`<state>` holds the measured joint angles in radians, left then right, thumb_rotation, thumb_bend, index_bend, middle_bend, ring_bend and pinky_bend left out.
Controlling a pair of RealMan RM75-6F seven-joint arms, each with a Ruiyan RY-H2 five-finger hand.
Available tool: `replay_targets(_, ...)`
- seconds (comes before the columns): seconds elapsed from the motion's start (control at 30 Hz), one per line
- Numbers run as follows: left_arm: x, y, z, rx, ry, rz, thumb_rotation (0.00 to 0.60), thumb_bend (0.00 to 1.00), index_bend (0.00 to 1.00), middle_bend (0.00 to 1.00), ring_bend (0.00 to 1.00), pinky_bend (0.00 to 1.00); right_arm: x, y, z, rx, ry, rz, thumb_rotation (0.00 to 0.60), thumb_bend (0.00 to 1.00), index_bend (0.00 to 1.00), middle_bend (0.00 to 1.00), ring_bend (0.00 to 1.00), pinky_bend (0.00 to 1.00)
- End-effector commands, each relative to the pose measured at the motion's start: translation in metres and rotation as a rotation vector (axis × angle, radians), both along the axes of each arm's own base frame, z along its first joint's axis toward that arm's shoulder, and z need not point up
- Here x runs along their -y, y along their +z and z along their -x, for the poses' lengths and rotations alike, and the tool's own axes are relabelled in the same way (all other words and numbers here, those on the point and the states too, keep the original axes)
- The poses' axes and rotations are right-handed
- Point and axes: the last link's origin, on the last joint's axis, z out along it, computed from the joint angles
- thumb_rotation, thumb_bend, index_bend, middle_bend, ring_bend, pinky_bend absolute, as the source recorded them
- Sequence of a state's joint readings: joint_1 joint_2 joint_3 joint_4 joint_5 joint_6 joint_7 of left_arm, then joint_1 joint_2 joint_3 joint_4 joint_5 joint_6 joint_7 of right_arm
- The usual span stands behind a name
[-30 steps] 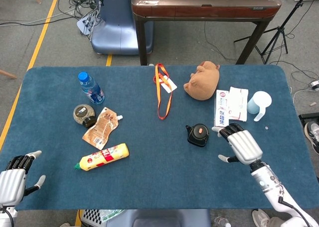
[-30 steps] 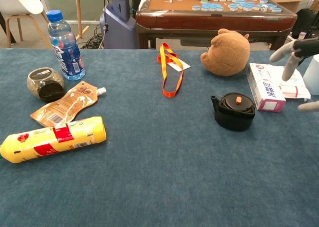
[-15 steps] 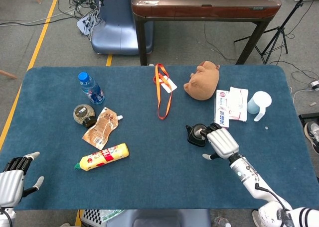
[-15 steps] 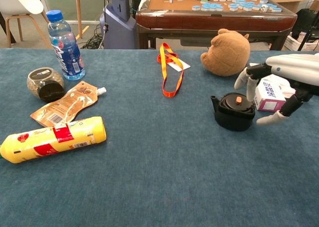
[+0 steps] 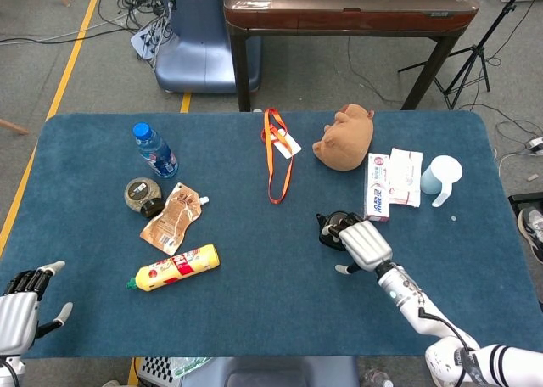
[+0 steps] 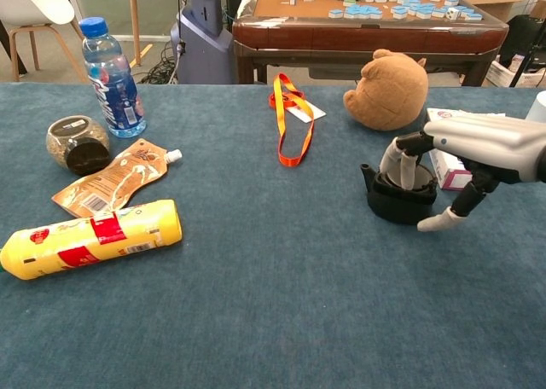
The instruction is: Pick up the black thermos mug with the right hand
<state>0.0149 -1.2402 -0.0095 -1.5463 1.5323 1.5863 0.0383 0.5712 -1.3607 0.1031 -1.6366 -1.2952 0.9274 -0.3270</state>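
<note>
The black thermos mug (image 6: 399,200) is seen standing upright on the blue table (image 5: 271,311), just in front of the white carton (image 5: 377,197) and well apart from the orange lanyard (image 5: 276,154). The right hand (image 6: 465,154) is draped over the mug from the right side — its fingers (image 6: 394,160) are curved down across the lid and far rim, while the thumb (image 6: 439,219) is angled down to the table on the near side, its tip just beside the mug's wall. The mug sits between fingers and thumb, still resting on the cloth; whether the grasp is fully closed on it cannot be told from either view. In the head view the same hand (image 5: 363,244) covers most of the mug (image 5: 329,228), only the left edge and the spout being left visible.

The left hand (image 5: 19,306) is held at the near left corner of the table, empty, with fingers loosely apart.

Elsewhere on the table are seen a brown plush toy (image 6: 388,89), a water bottle (image 6: 109,76), a small glass jar (image 6: 77,144) on its side, a brown spouted pouch (image 6: 115,178), a yellow tube-shaped package (image 6: 90,238) — lying flat — and a pale blue cup (image 5: 441,177) at the far right.
</note>
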Motion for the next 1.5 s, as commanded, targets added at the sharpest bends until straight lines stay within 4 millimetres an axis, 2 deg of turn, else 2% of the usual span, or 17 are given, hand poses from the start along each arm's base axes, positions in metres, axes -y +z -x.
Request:
replay_targets(0.03, 0.000, 0.000, 0.000, -0.001, 0.001, 0.001, 0.600, 0.25, 0.21, 0.23, 0.23, 0.15, -0.004, -0.001, 0.004, -0.012, -0.003, -0.010, 0.600, 0.02, 0.30, 0.42, 0.27, 0.16)
replay_targets(0.27, -0.001, -0.002, -0.001, -0.002, -0.003, 0.006, 0.600, 0.25, 0.21, 0.23, 0.23, 0.15, -0.022, 0.007, 0.024, -0.033, -0.031, -0.015, 0.600, 0.02, 0.30, 0.42, 0.27, 0.16)
replay_targets(0.53, -0.004, -0.004, -0.004, -0.004, -0.014, 0.014, 0.600, 0.25, 0.21, 0.23, 0.23, 0.15, -0.037, 0.025, 0.046, -0.050, -0.064, 0.015, 0.600, 0.02, 0.30, 0.42, 0.27, 0.16)
replay_targets(0.97, -0.001, -0.002, -0.004, -0.006, -0.004, 0.005, 0.600, 0.25, 0.21, 0.23, 0.23, 0.15, -0.036, 0.021, 0.037, -0.020, -0.029, -0.013, 0.600, 0.05, 0.30, 0.40, 0.28, 0.16)
replay_targets(1.2, -0.001, -0.002, -0.004, -0.002, -0.006, 0.003, 0.600, 0.25, 0.21, 0.23, 0.23, 0.15, -0.038, 0.021, 0.039, -0.018, -0.029, -0.018, 0.600, 0.05, 0.37, 0.43, 0.33, 0.16)
replay_targets(1.5, -0.001, -0.003, -0.003, -0.001, -0.004, 0.005, 0.600, 0.25, 0.21, 0.23, 0.23, 0.15, -0.038, 0.016, 0.043, -0.035, -0.042, -0.039, 0.600, 0.05, 0.40, 0.44, 0.33, 0.16)
